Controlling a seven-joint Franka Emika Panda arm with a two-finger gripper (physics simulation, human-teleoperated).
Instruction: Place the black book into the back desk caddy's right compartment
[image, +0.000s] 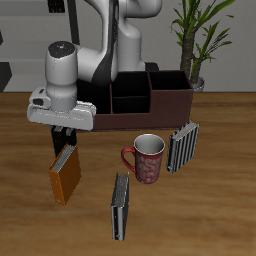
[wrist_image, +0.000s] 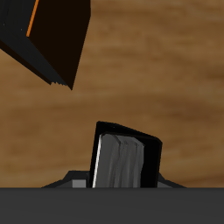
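My gripper hangs above the table in front of one end of the back desk caddy, a long dark brown box with dividers. It is shut on the black book, which is held upright between the jaws, its pale page edges showing in the wrist view. In the exterior view the book is partly hidden by the orange book. An orange book stands tilted on the table just below the gripper and also shows in the wrist view. The caddy's large end section by the plant is open and dark inside.
A red mug stands in front of the caddy. A grey-and-black striped book stands upright beside it. A dark grey book stands near the table's front edge. A potted plant stands behind the caddy.
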